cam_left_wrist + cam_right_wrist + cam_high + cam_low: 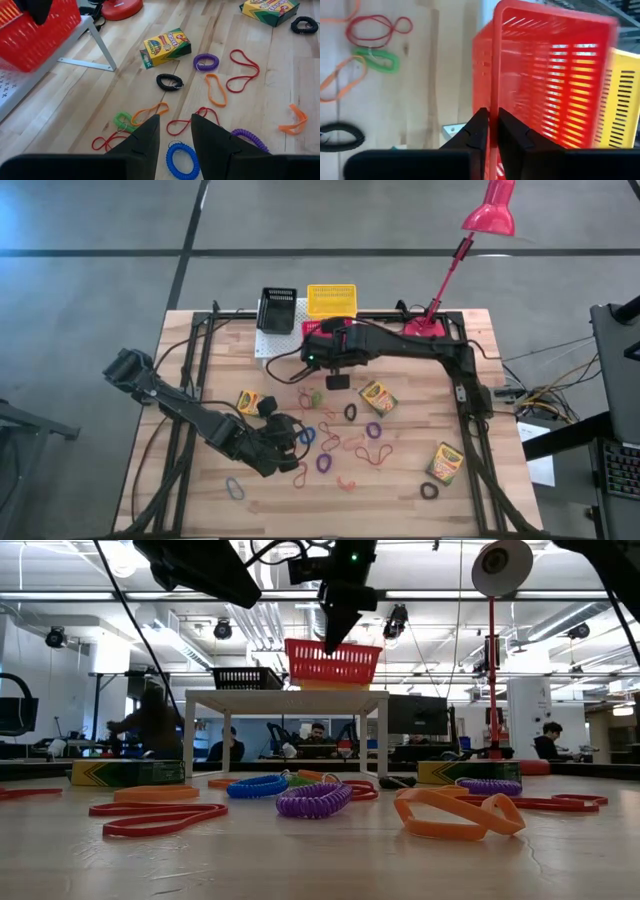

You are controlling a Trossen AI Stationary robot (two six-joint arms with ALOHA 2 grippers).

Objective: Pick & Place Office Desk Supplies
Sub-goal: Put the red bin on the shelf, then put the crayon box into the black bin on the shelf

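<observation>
Fingers of right end effector (490, 127) pinch red basket (555, 85) rim on rack (285, 700); left end effector (175, 132) spread.

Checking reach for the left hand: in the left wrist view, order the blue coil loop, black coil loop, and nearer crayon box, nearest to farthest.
From the left hand:
1. Blue coil loop: on the wood between its fingers.
2. Black coil loop: farther ahead on the wood.
3. Crayon box: beyond the black loop, by the white rack's leg.
</observation>
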